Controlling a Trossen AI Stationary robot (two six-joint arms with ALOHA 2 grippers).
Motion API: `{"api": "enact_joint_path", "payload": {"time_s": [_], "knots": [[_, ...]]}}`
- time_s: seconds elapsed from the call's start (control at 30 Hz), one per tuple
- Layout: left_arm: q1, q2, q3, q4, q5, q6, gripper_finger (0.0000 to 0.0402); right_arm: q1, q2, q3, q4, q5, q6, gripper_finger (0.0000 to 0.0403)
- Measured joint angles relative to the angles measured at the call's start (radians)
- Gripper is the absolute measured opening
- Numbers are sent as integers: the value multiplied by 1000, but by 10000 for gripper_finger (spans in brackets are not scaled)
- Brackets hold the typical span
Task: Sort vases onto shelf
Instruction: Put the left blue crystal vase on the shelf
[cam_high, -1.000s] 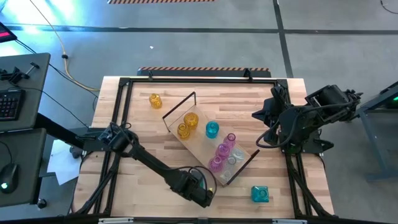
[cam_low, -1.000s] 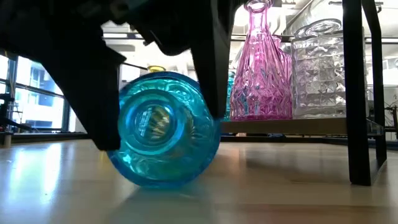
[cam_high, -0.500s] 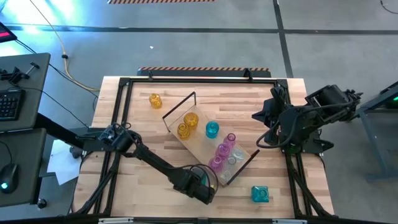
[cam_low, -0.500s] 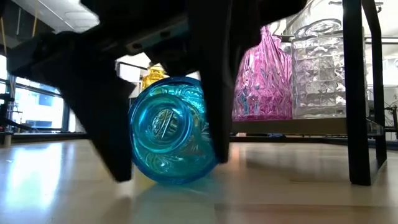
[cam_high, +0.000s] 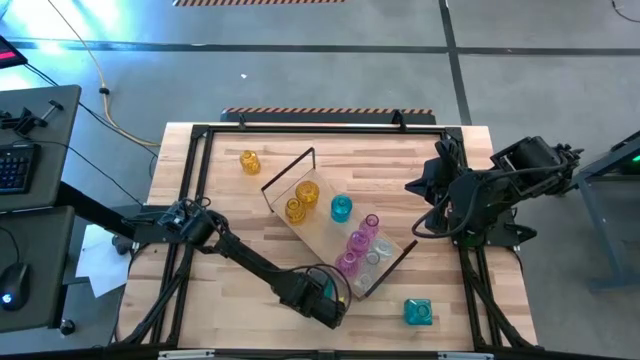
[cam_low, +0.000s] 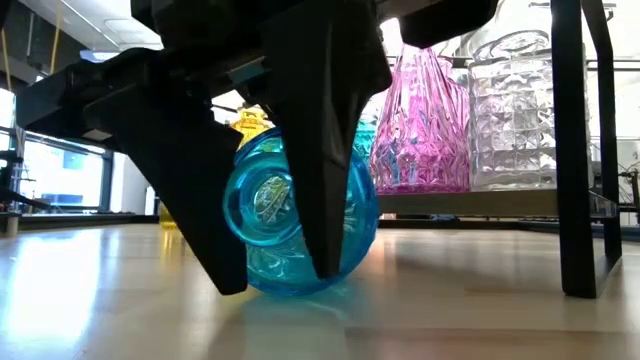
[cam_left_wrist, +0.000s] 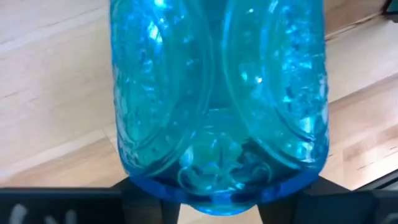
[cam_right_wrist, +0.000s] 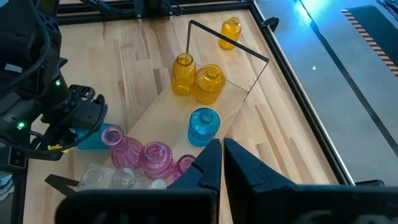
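The left gripper (cam_low: 270, 275) is down at the near edge of the bench (cam_high: 230, 200), just off the near end of the shelf (cam_high: 325, 235). Its two dark fingers (cam_low: 320, 170) straddle a teal-blue vase lying on its side (cam_low: 300, 225) with its mouth toward the low camera; the jaws stand partly apart around the glass, and the fingers appear to touch its flanks, though a firm grip cannot be confirmed. The vase rests on the bench top. The shelf lies diagonally across the middle of the bench, its black frame loops (cam_high: 290, 170) at both ends. On it stand two amber vases (cam_high: 300, 200) at the far end, a teal vase (cam_high: 341, 208) near the middle, then pink vases (cam_high: 358, 243) and clear ones (cam_high: 375, 257) toward the near end. One amber vase (cam_high: 249, 162) stands alone by the far left corner; a square teal vase (cam_high: 418, 312) sits near the near right corner. The right gripper (cam_right_wrist: 221, 165) waits above the right edge with its fingers closed together, holding nothing.
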Motion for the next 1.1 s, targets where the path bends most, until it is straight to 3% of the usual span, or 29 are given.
{"api": "enact_joint_path", "payload": {"time_s": [0.07,0.4,0.67,0.97,1.1], "knots": [[0,0,0,-1,-3,8,132,0,0,0,0,-3,0,0],[-34,-5,1,-12,55,0,130,0,0,0,0,-38,0,0],[-101,-38,0,-171,160,-25,130,0,0,0,0,-38,-1,0],[-102,-156,0,-350,261,113,130,0,0,0,0,-38,2,0],[-85,-189,0,-436,370,237,130,6,0,0,0,-45,10,0]]}}
